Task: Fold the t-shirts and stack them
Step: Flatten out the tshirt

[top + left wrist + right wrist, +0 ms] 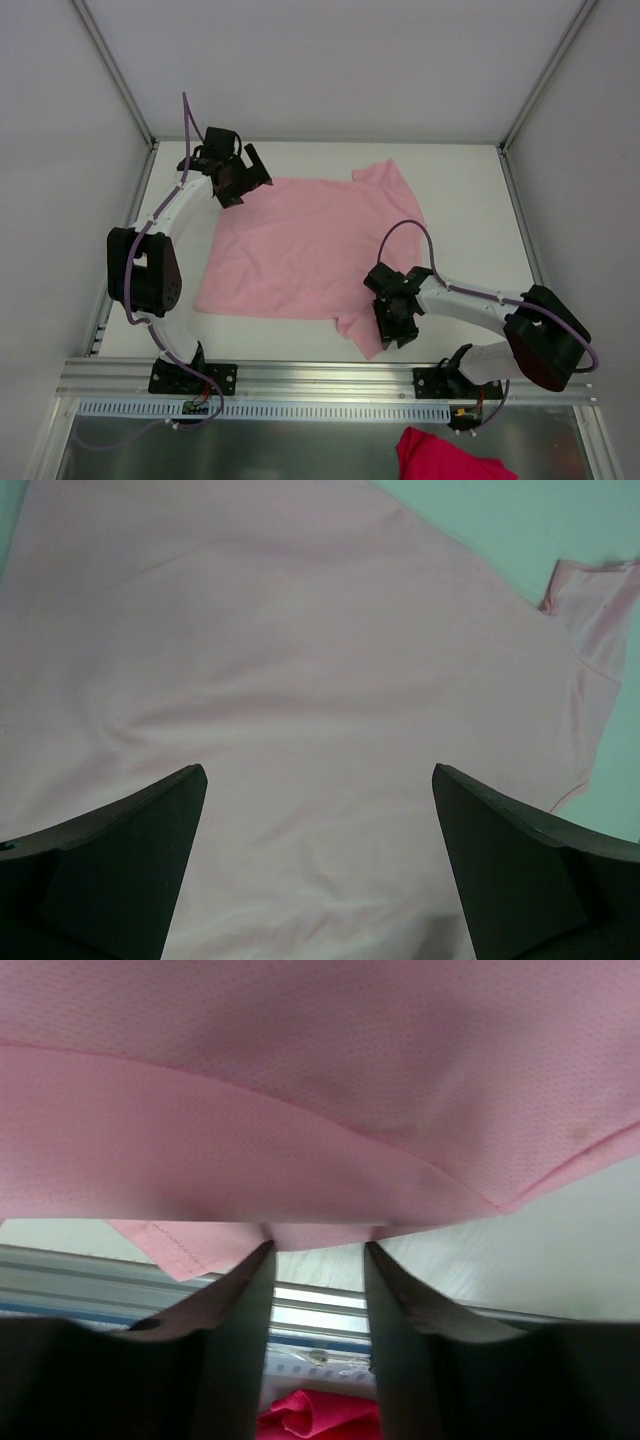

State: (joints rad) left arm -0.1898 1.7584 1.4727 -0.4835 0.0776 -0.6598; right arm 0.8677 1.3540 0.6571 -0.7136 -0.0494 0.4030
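Top external view: t-shirt (300, 245) lies spread flat on the table (470, 200). Its long axis runs left to right. Hem is toward my left arm, shoulders and both sleeves toward my right arm.

- Right pincer (392, 332): at the near sleeve, by the table's near edge. Right wrist view shows the jaws drawn almost together with a tuck of pink fabric between the tips and the cloth rising close over the lens. I judge it closing on the sleeve edge.
- Left pincer (245, 178): at the far hem corner. Left wrist view shows the jaws spread wide with nothing between them, pink cloth below. Not touching: held well above.

Governing relation: the two pincers sit at diagonally opposite corners, with the body of the shirt between them. The right one is nearer the sleeves, the left one nearer the hem. A fold would likely carry the near sleeve inward, away from my bases.

Surface: smooth white table, thin cloth, few wrinkles.

Room: bare table beyond the far sleeve. Metal rail (330, 372) runs just behind the right pincer, and a red cloth (450, 462) lies past it, off the table.
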